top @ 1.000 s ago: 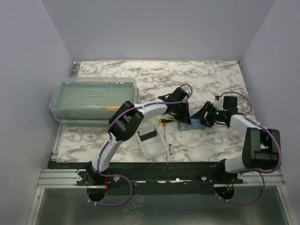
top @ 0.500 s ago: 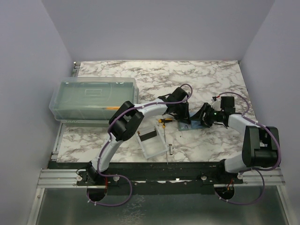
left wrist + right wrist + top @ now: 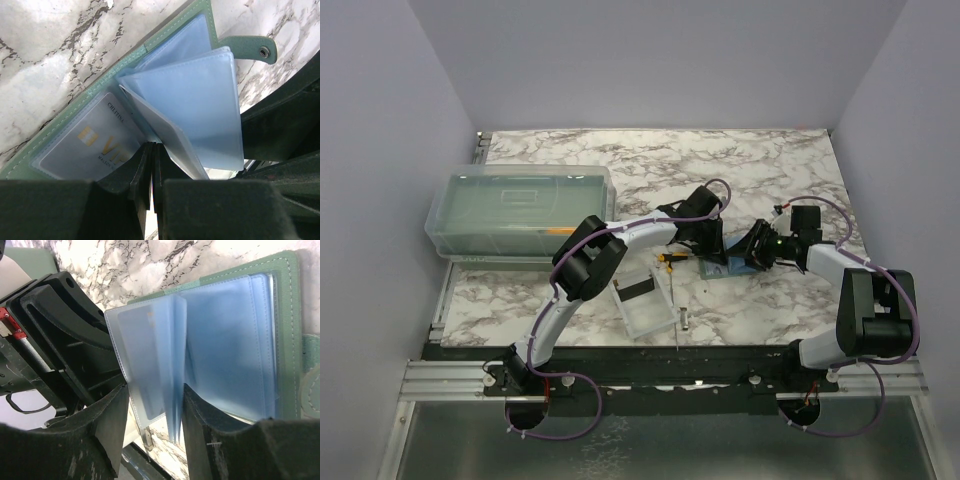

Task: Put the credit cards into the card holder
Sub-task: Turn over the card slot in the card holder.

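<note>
The sage-green card holder [image 3: 720, 266] lies open on the marble, its pale blue sleeves [image 3: 195, 100] fanned up. One sleeve holds a pale card [image 3: 100, 145] with gold VIP lettering. My left gripper [image 3: 151, 146] is shut, its tips pressed on the holder's inside next to that card. My right gripper [image 3: 154, 390] is open and straddles several upright sleeves [image 3: 150, 355]; its right finger touches them, the left one stands apart. The holder's green cover [image 3: 287, 315] lies to the right. A black card [image 3: 638, 290] rests in the small clear tray [image 3: 650, 318].
A large translucent lidded box [image 3: 515, 210] stands at the left. An orange-handled black tool [image 3: 670, 257] lies just left of the holder. A small metal piece [image 3: 685, 320] sits near the table's front edge. Both arms meet over the holder.
My right gripper has shifted a little left toward the holder and its jaws have narrowed around the sleeves. The left arm has not moved.
</note>
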